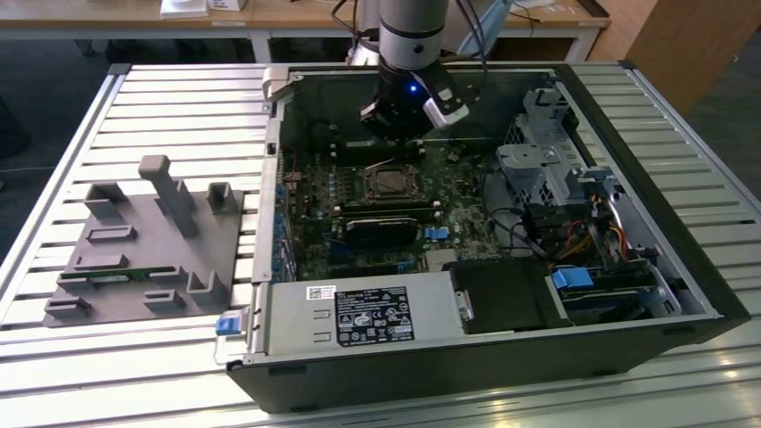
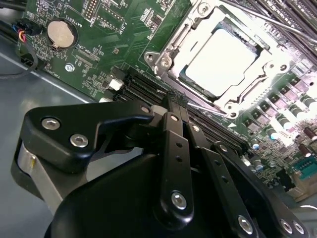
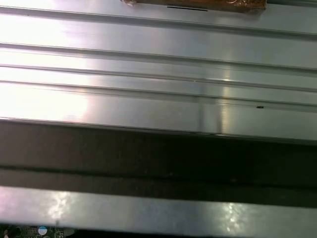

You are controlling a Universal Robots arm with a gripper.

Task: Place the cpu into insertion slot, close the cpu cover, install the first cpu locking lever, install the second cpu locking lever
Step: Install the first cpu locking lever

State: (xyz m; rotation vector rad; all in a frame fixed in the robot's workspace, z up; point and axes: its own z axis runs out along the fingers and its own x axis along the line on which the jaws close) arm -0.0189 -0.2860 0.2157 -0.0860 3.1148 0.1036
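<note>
One pincer is mine [image 1: 411,134], and it hangs low inside the open computer case [image 1: 666,267], just beyond the far edge of the insertion slot [image 1: 390,183]; my fingers are closed, and I see nothing held. In the second wrist view the cpu [image 2: 223,59] lies seated in the slot, with the cpu cover [image 2: 174,43] lying down around its pale face. Green motherboard [image 1: 321,192] surrounds the slot.

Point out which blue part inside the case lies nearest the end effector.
The small blue connector on the green board, just past the socket from the end effector. The blue tab by the drive bay and blue latch sit farther away.
</note>
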